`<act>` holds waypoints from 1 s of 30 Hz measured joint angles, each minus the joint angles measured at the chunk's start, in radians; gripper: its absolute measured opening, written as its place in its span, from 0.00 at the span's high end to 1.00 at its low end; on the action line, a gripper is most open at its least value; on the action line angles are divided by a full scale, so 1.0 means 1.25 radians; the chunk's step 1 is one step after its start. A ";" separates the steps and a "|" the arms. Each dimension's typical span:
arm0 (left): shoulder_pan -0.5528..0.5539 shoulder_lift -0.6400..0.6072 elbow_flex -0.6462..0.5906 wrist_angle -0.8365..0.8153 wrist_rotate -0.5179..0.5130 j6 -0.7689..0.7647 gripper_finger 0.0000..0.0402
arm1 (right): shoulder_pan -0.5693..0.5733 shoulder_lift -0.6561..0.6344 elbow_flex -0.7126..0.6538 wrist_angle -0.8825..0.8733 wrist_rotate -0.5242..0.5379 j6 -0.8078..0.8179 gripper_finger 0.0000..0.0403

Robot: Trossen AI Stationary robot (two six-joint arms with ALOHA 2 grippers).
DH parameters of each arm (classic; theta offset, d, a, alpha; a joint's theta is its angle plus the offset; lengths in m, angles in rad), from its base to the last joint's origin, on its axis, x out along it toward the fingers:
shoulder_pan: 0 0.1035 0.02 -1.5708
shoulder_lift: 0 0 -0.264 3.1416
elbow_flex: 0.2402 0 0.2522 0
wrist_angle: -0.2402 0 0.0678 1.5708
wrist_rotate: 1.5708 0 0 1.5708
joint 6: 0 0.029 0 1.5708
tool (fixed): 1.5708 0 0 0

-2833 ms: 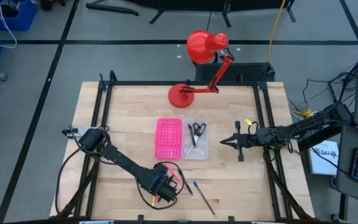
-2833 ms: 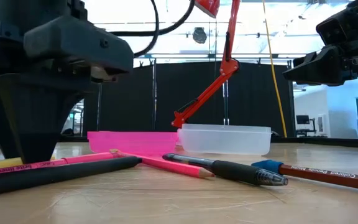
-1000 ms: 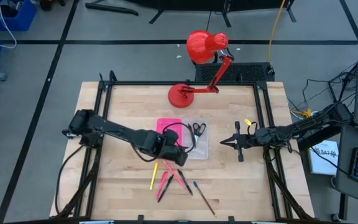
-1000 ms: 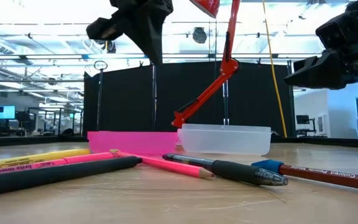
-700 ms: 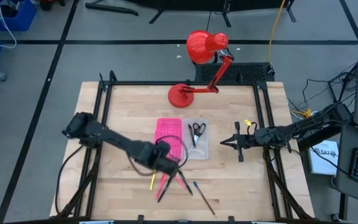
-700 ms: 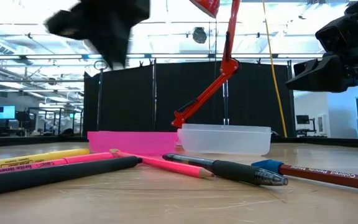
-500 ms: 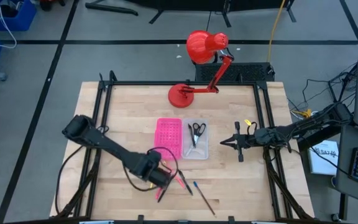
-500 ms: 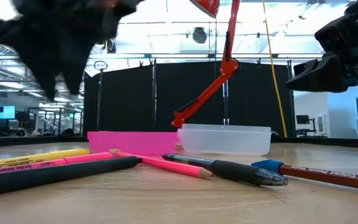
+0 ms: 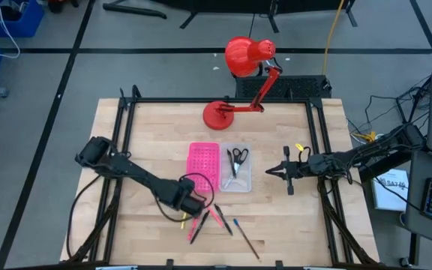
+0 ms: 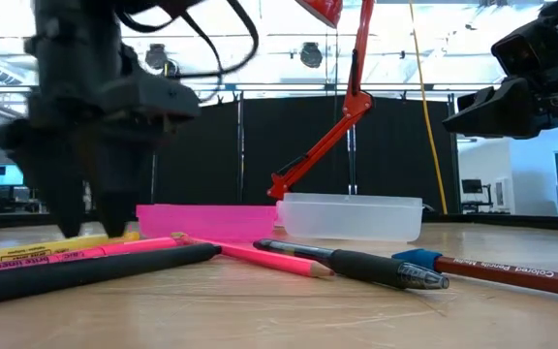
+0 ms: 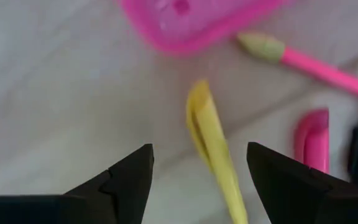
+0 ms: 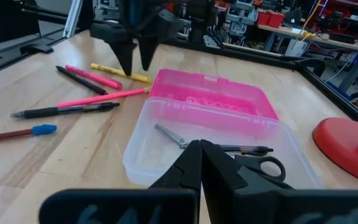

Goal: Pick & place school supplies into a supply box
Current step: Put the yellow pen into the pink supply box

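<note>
Several pens and pencils lie flat near the table's front edge: a yellow pen [image 11: 209, 142], a pink one [image 10: 105, 250], a black one [image 10: 85, 271], a pink pencil [image 10: 250, 254], a black pen [image 10: 356, 264] and a blue-tipped red pencil [image 10: 502, 272]. My left gripper [image 9: 188, 206] points down, open, one finger on each side of the yellow pen, apart from it. The supply box's clear tray [image 9: 239, 181] holds the scissors [image 12: 253, 155]; its pink half [image 9: 204, 166] lies beside it. My right gripper [image 9: 268, 172] waits shut, level, right of the box.
A red desk lamp [image 9: 246, 56] stands with its base [image 9: 220, 114] at the table's far edge, beyond the box. Black frame rails [image 9: 126, 142] run along the table's left and right sides. Bare wood lies left of the pens.
My left gripper has left the space over the box's pink half, gone toward the table's near edge and come down over the pens. Its fingers have opened and now straddle the yellow pen. The yellow pen has shifted toward the box; the other pens and the box lie as before.
</note>
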 joint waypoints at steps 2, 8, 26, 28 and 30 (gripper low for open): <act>0.020 0.003 -0.014 0.033 0.001 0.039 0.36 | 0.000 0.000 0.000 0.000 0.000 -0.002 1.00; 0.050 0.056 -0.013 0.055 0.053 0.099 0.42 | 0.000 0.000 0.000 -0.009 0.001 -0.019 1.00; 0.043 0.102 0.012 0.059 0.113 0.085 0.87 | 0.000 0.001 0.000 -0.022 0.001 -0.014 1.00; 0.038 0.112 0.026 0.049 0.096 0.112 0.87 | 0.000 0.001 0.000 -0.021 0.001 -0.014 1.00; 0.036 0.112 0.033 0.044 0.082 0.121 0.87 | 0.000 0.001 0.000 -0.022 0.001 -0.014 1.00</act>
